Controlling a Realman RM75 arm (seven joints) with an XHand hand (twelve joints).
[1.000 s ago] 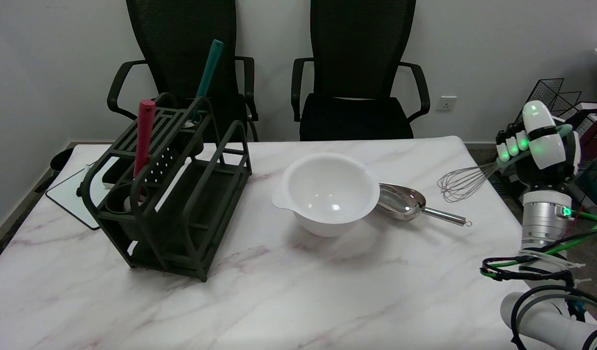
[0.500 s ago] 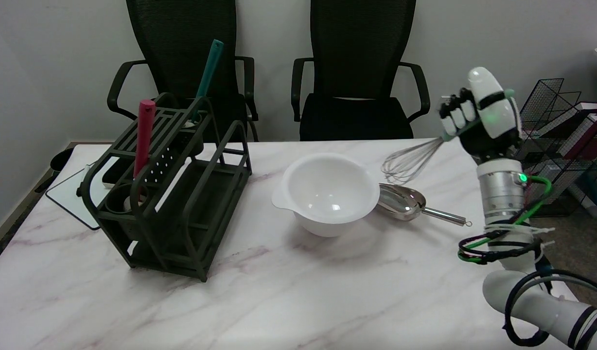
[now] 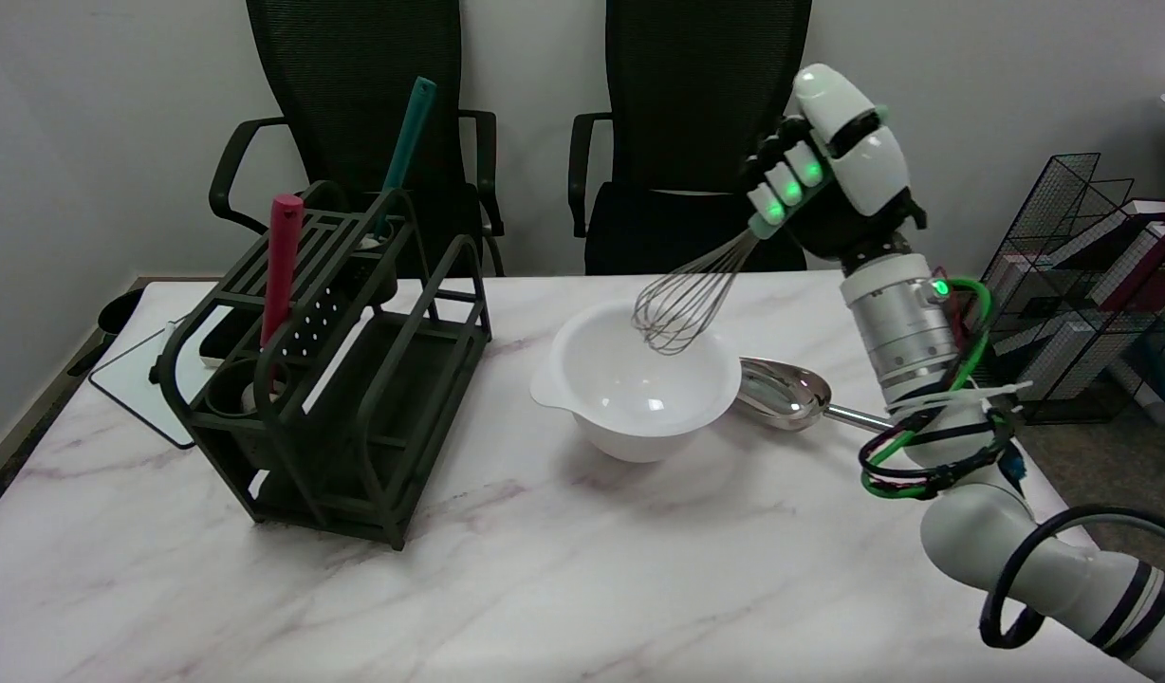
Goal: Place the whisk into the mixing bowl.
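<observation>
My right hand (image 3: pixel 829 180) is raised above the table's far right part and grips the pale green handle of a wire whisk (image 3: pixel 682 296). The whisk slants down to the left, and its wire head hangs in the air over the far right rim of the white mixing bowl (image 3: pixel 630 417). The bowl stands upright in the middle of the marble table, with nothing lying inside it. The whisk's handle is mostly hidden inside my fingers.
A steel scoop (image 3: pixel 791 394) lies just right of the bowl, under my forearm. A dark utensil rack (image 3: pixel 345 379) holding a red-handled (image 3: pixel 281 261) and a teal-handled tool (image 3: pixel 404 142) stands at the left. Two black chairs are behind the table; wire baskets stand at the right.
My right hand has carried the whisk up and to the left, from beyond the table's right edge to above the bowl's far right rim.
</observation>
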